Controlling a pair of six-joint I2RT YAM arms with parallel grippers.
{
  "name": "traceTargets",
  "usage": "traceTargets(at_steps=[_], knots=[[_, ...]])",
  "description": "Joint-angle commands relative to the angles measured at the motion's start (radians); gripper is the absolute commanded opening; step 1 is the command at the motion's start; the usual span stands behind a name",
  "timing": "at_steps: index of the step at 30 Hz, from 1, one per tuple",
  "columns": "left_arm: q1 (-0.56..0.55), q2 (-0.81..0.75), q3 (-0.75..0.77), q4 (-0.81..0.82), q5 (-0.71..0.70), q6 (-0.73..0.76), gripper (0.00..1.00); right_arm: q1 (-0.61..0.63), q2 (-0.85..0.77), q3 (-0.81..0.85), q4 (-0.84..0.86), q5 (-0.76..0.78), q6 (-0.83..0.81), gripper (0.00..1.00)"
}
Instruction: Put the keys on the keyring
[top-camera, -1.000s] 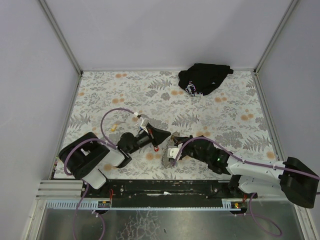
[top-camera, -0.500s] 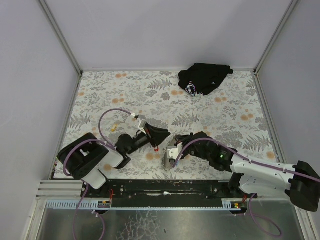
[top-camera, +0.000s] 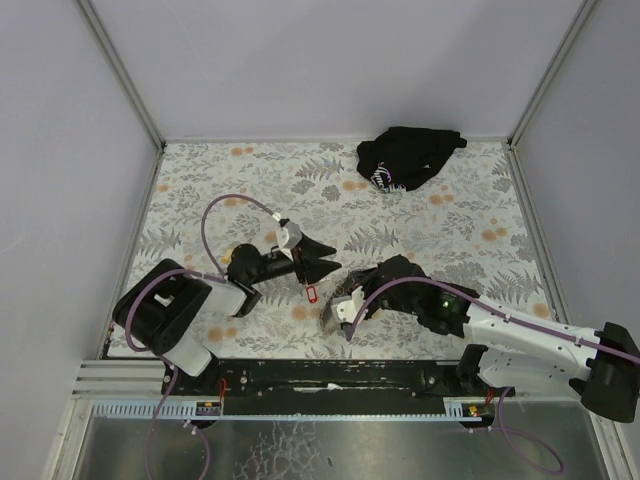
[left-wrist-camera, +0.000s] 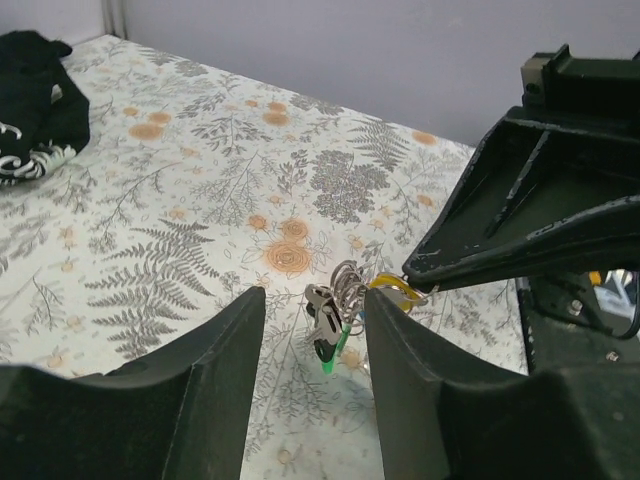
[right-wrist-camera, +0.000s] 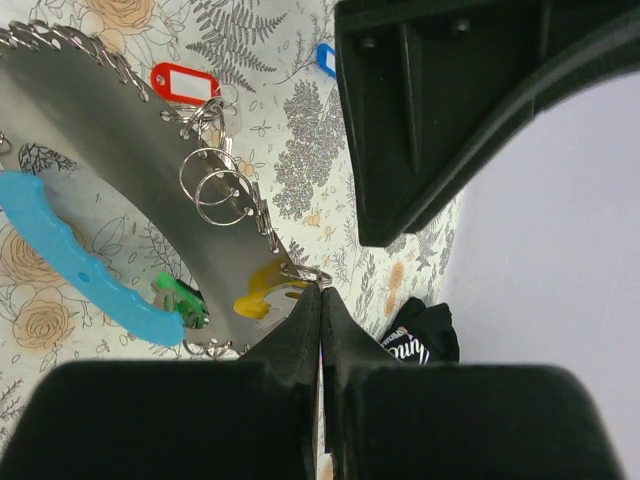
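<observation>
In the right wrist view my right gripper is shut, its tips pinching a small metal ring of the keyring beside a yellow tag. The grey strap curves away to a light-blue section. Two loose rings and the keys with red tag, green tag and blue tag lie around it. My left gripper is open and empty. Just beyond its fingers is the ring cluster with a green-tagged key, next to the right gripper's tip. From above, the left gripper faces the right gripper.
A black cloth bundle lies at the back right of the floral tabletop. A red-tagged key rests on the table below the left gripper. Grey walls enclose the table on three sides.
The left gripper has opened but stayed in nearly the same place. The right arm shifted slightly and stayed shut.
</observation>
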Motion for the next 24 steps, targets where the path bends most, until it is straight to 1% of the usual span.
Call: traceTargets(at_steps=[1, 5, 10, 15, 24], knots=[[0.019, 0.020, 0.087, -0.114, 0.223, 0.157, 0.44, 0.008, -0.001, 0.079, -0.044, -0.034, -0.049, 0.00], [0.019, 0.020, 0.149, -0.233, 0.309, 0.265, 0.45, 0.008, 0.004, 0.108, -0.085, -0.040, -0.065, 0.00], [0.020, 0.026, 0.216, -0.393, 0.368, 0.394, 0.46, 0.008, 0.007, 0.131, -0.124, -0.050, -0.074, 0.00], [0.019, 0.042, 0.255, -0.453, 0.417, 0.420, 0.46, 0.008, 0.008, 0.136, -0.142, -0.051, -0.075, 0.00], [0.017, 0.050, 0.271, -0.463, 0.477, 0.411, 0.45, 0.008, 0.018, 0.143, -0.149, -0.052, -0.080, 0.00]])
